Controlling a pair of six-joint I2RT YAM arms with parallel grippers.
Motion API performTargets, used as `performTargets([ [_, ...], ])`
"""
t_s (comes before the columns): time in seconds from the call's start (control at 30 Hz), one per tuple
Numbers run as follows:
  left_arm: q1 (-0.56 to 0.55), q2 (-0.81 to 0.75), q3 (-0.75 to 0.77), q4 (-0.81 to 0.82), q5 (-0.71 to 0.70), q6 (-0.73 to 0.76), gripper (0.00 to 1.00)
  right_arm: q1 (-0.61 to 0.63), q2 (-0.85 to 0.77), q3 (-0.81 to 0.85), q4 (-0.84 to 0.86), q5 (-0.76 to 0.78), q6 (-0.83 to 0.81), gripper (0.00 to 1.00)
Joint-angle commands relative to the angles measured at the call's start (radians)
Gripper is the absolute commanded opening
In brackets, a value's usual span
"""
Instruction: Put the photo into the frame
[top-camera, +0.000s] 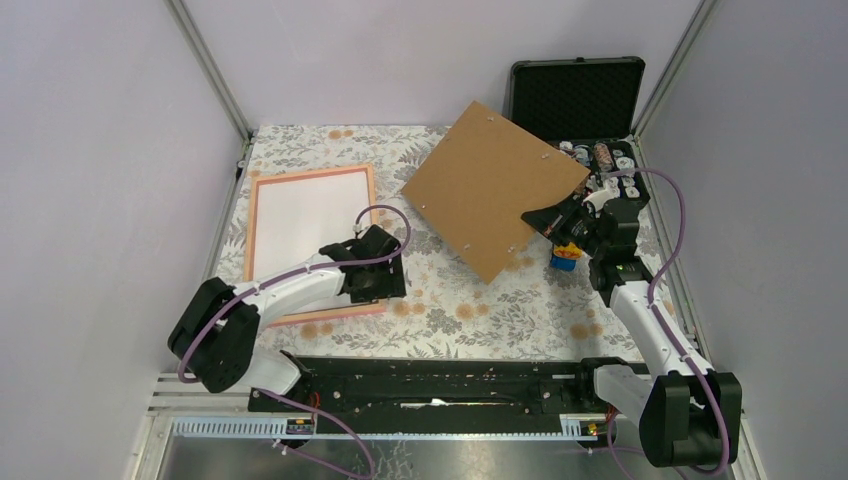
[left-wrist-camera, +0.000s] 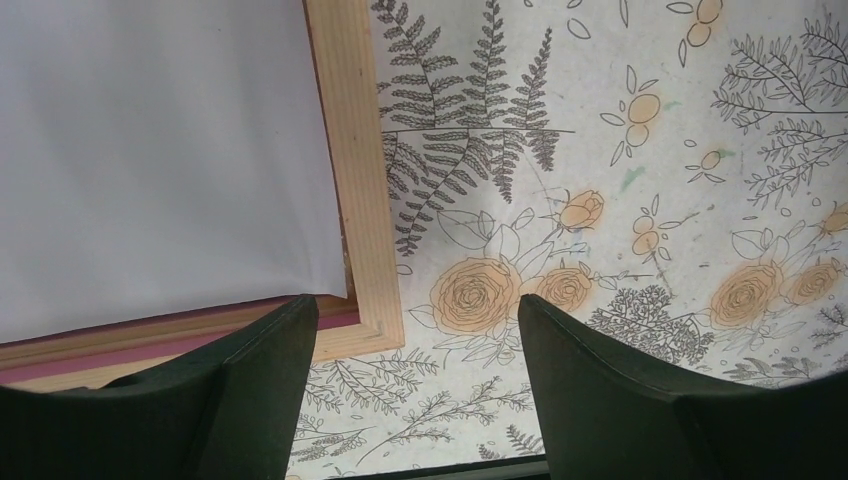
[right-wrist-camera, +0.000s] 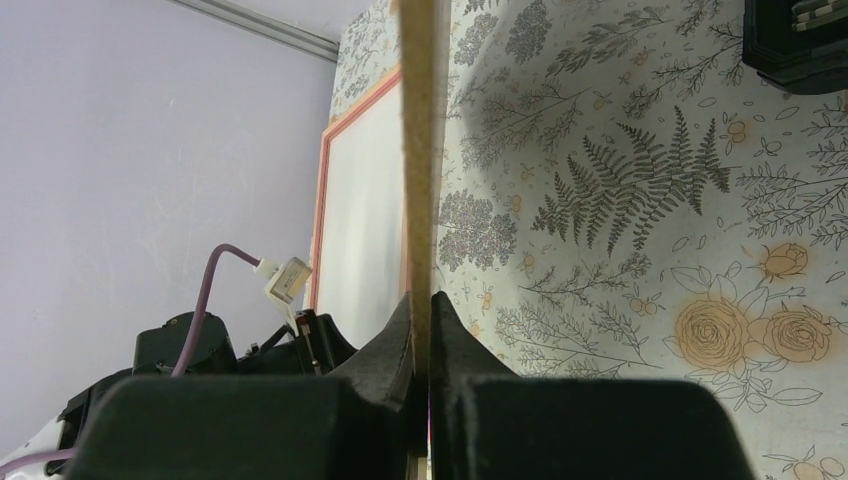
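Observation:
The frame (top-camera: 250, 235) lies flat at the left of the table, its pink-orange border round the photo (top-camera: 300, 225), which lies inside it white back up. My left gripper (top-camera: 375, 272) hovers over the frame's near right corner. In the left wrist view the gripper (left-wrist-camera: 415, 305) is open and holds nothing, with the wooden corner of the frame (left-wrist-camera: 355, 180) and the photo's white sheet (left-wrist-camera: 150, 150) just left of it. My right gripper (top-camera: 572, 215) is shut on a brown backing board (top-camera: 490, 185) and holds it above the table. The right wrist view shows the gripper (right-wrist-camera: 421, 300) clamping the board's edge (right-wrist-camera: 418, 150).
An open black case (top-camera: 578, 95) with small parts stands at the back right corner. A blue and yellow block (top-camera: 565, 258) lies below the right gripper. A floral cloth (top-camera: 470, 310) covers the table, with walls and metal posts on three sides.

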Motion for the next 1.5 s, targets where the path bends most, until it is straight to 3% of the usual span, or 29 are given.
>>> performTargets([
  [0.0, 0.007, -0.001, -0.007, 0.085, 0.049, -0.011, 0.78, -0.008, -0.039, 0.074, 0.102, -0.033, -0.008, 0.0],
  [0.33, 0.004, 0.072, -0.017, 0.209, 0.152, -0.046, 0.72, -0.007, -0.03, 0.094, 0.084, -0.034, -0.027, 0.0],
  [0.6, 0.004, 0.164, 0.064, 0.37, 0.255, -0.087, 0.72, -0.023, -0.047, 0.142, 0.019, -0.006, -0.058, 0.0],
  [0.87, 0.0, 0.451, 0.308, 0.544, 0.496, -0.121, 0.72, -0.066, -0.048, 0.279, -0.083, 0.017, -0.082, 0.0],
  [0.97, -0.004, 0.489, 0.401, 0.589, 0.535, -0.112, 0.78, -0.067, -0.058, 0.314, -0.133, 0.045, -0.112, 0.0],
  [1.07, -0.004, 0.444, 0.445, 0.57, 0.522, -0.065, 0.9, -0.066, -0.062, 0.331, -0.179, 0.064, -0.147, 0.0],
  [1.2, 0.006, 0.338, 0.449, 0.452, 0.483, 0.04, 0.98, -0.066, -0.062, 0.344, -0.215, 0.088, -0.168, 0.0],
  [1.33, 0.051, 0.148, 0.328, 0.351, 0.437, 0.112, 0.99, -0.067, -0.048, 0.348, -0.216, 0.077, -0.159, 0.0],
  [1.47, 0.112, -0.069, 0.206, 0.178, 0.241, 0.152, 0.99, -0.066, -0.037, 0.333, -0.192, 0.043, -0.132, 0.0],
])
